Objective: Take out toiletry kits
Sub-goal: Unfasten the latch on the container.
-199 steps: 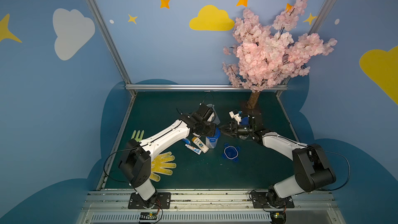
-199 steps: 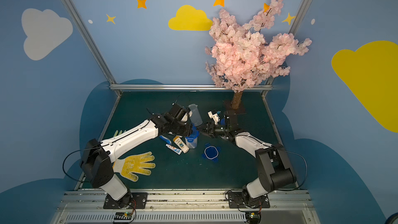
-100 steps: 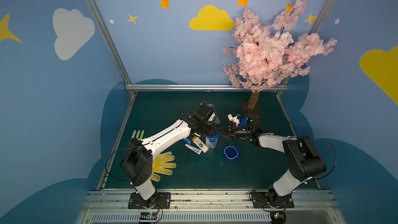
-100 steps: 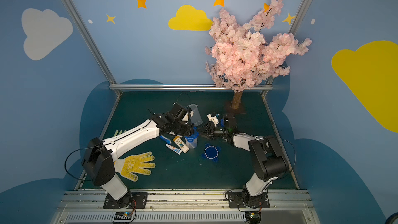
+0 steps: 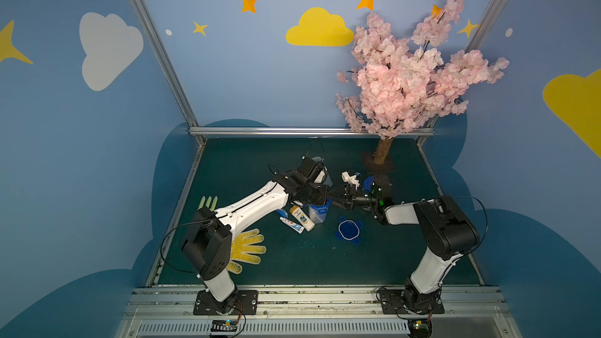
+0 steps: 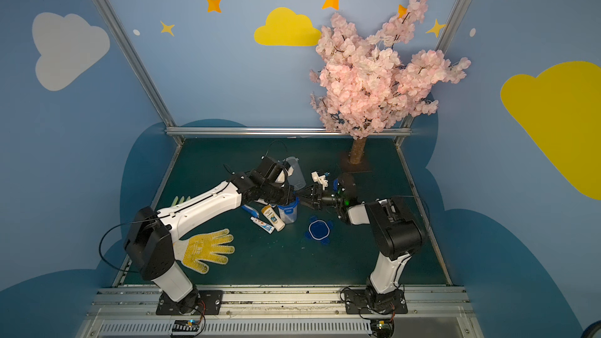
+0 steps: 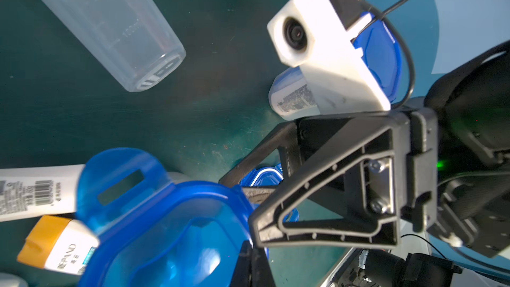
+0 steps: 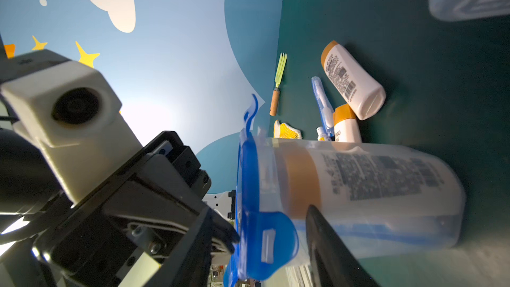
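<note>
- The left arm (image 5: 253, 204) is reaching from its base at the near left edge diagonally across the tabletop (image 5: 406, 255). Its forearm is lying low and its wrist is hanging over the lidded jar (image 5: 317, 215).
- Its jaws are pressing fully together, with the tips meeting a tab of the jar's blue lid (image 8: 265, 244). Whether they are pinching the tab cannot be told.
- The right arm (image 5: 400, 214) is folding sharply at the elbow, and its forearm is running low and level toward the same jar.
- Its jaws are standing half spread and straddling the edge of the jar's lid, with one finger (image 8: 331, 249) lying against the clear wall.
- One toiletry kit is sitting inside that upright jar, where a white bottle with a yellow cap (image 8: 372, 183) is showing through the wall.
- A second kit is lying loose on the tabletop just beside the jar, under the left forearm. It is made up of a bottle (image 5: 302, 219), a toothpaste tube (image 5: 291, 224) and a toothbrush (image 5: 282, 212).
- An empty clear jar (image 6: 294, 172) is lying on its side behind the left wrist.
- A loose blue lid (image 5: 348, 229) is lying near the lidded jar.
</note>
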{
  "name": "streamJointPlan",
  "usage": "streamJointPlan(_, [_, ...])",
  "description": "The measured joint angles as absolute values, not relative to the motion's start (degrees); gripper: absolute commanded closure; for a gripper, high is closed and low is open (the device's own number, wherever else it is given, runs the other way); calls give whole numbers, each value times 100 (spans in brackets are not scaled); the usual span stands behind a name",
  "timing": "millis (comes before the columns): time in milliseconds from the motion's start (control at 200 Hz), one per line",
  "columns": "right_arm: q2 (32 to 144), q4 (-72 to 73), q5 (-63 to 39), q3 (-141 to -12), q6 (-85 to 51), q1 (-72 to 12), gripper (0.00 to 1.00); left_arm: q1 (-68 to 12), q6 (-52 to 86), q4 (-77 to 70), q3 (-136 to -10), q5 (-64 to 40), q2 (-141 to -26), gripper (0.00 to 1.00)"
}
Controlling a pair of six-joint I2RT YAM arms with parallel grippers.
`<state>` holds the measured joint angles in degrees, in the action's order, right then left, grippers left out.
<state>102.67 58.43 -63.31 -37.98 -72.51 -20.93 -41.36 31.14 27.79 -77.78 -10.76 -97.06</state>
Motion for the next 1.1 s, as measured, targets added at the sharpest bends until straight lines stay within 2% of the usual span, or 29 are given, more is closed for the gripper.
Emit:
streamJointPlan(285, [10342,6556,-6257,-3640,-7905,-2093,49,-4062,3155,2486,-7614,-1291,-9692,98])
streamJointPlan(1101, [10055,6429,-5955,-3374,-8274,-1988,55,-3896,3315,1448,-6960,-1699,-9607,98])
